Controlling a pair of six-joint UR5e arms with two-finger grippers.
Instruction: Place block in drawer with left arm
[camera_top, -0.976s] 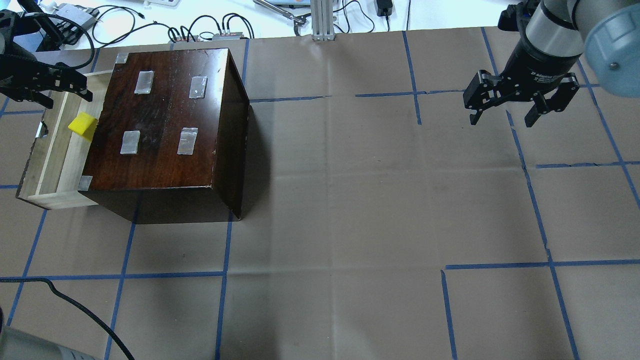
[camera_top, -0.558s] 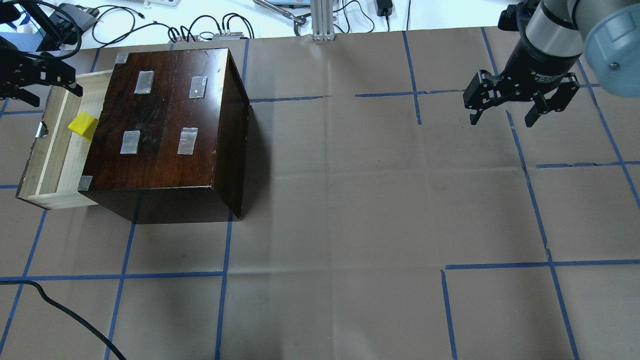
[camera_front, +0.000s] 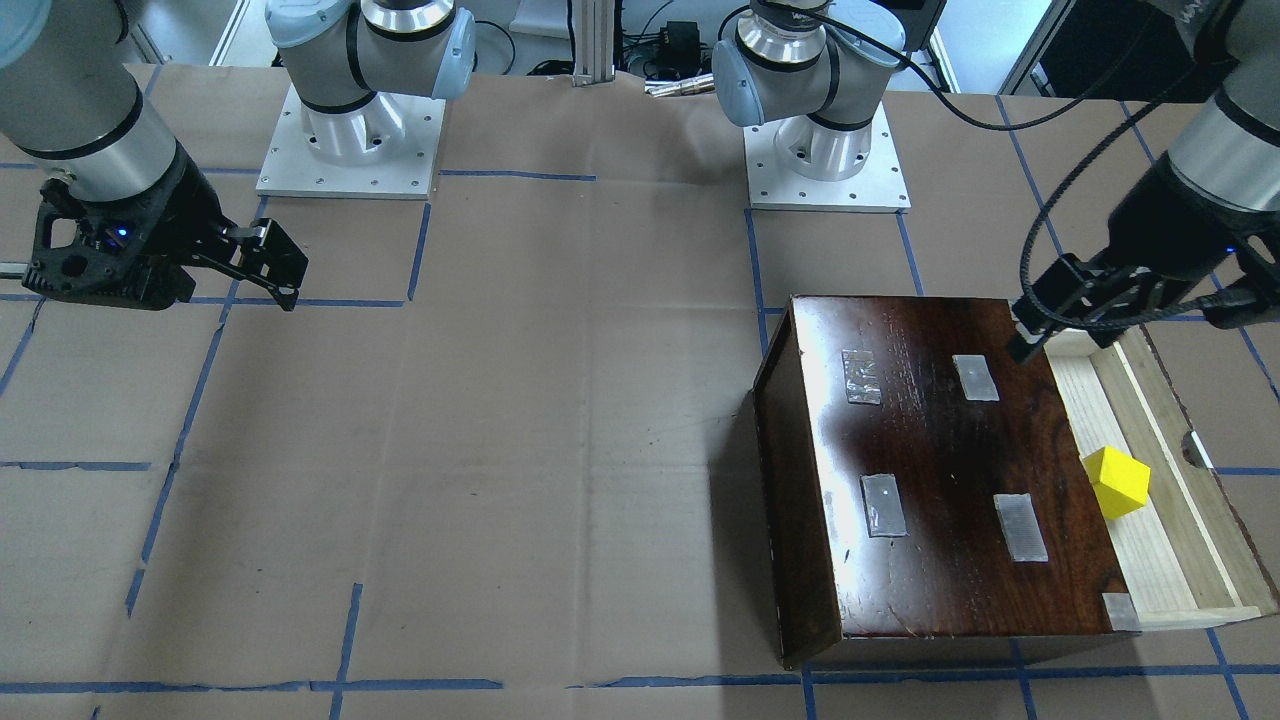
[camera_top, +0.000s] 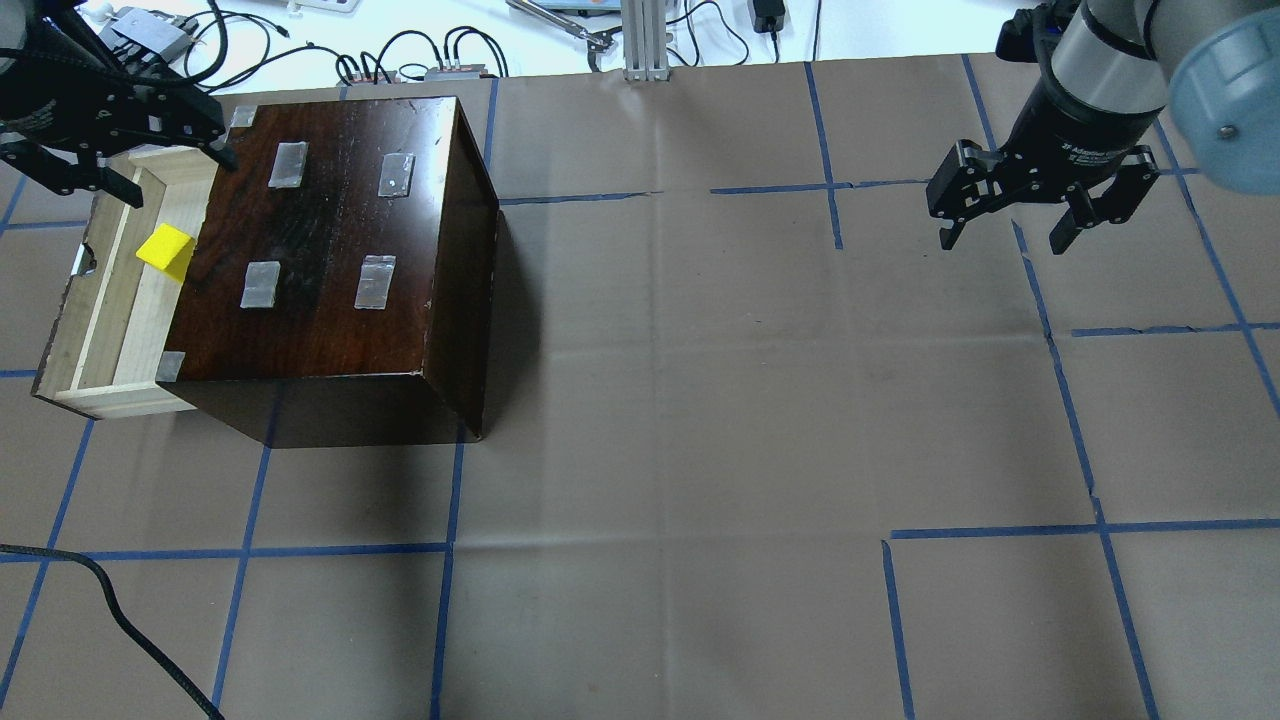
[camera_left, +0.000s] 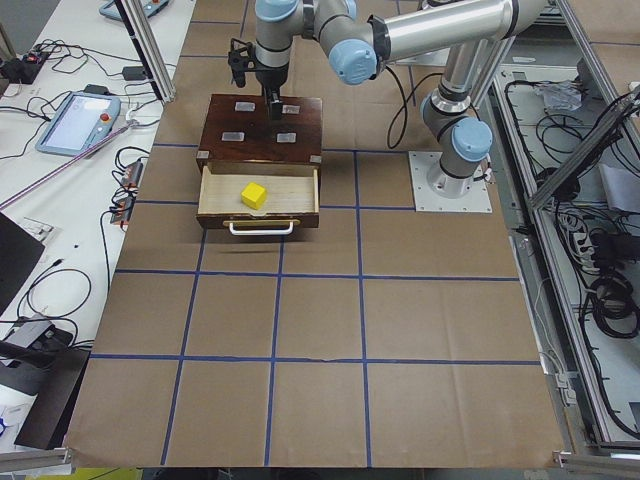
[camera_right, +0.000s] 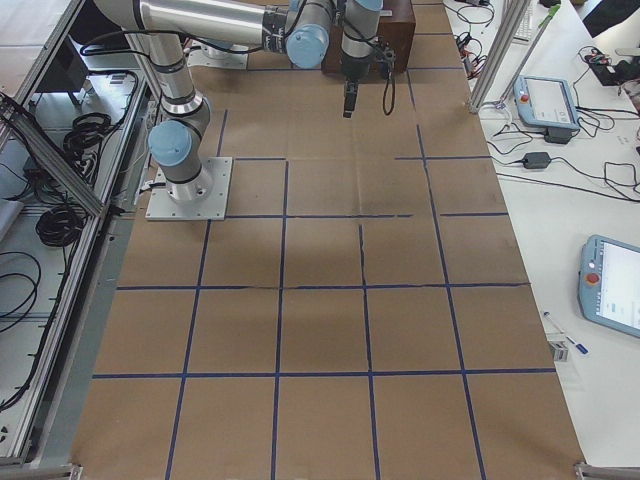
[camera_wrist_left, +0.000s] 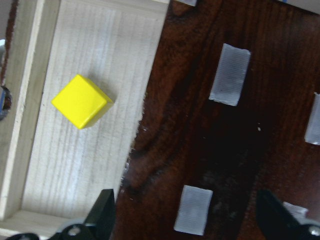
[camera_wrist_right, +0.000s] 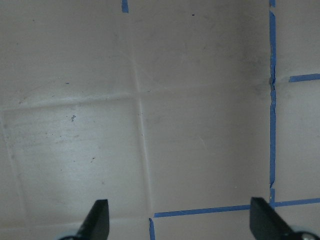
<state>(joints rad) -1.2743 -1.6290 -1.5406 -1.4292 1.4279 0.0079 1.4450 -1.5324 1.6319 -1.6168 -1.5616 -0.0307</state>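
Observation:
The yellow block (camera_top: 165, 250) lies on the floor of the pulled-out pale wood drawer (camera_top: 100, 300), about midway along it and apart from both grippers. It also shows in the front view (camera_front: 1117, 481) and the left wrist view (camera_wrist_left: 81, 101). The drawer (camera_front: 1165, 540) sticks out of the dark brown box (camera_top: 330, 230). My left gripper (camera_top: 183, 178) is open and empty, high over the drawer's far end and the box's edge, as the left wrist view (camera_wrist_left: 187, 215) also shows. My right gripper (camera_top: 1002, 240) is open and empty over bare table at the far right.
Cables and small devices (camera_top: 420, 60) lie beyond the table's far edge. A black cable (camera_top: 110, 610) loops over the near left corner. Blue tape lines (camera_top: 450, 548) mark a grid on the brown paper. The arm bases (camera_front: 828, 150) stand at the robot's side.
My left gripper has moved right, from the drawer's outer side to over its far end and the box's corner. The block, the drawer and the right arm have not moved.

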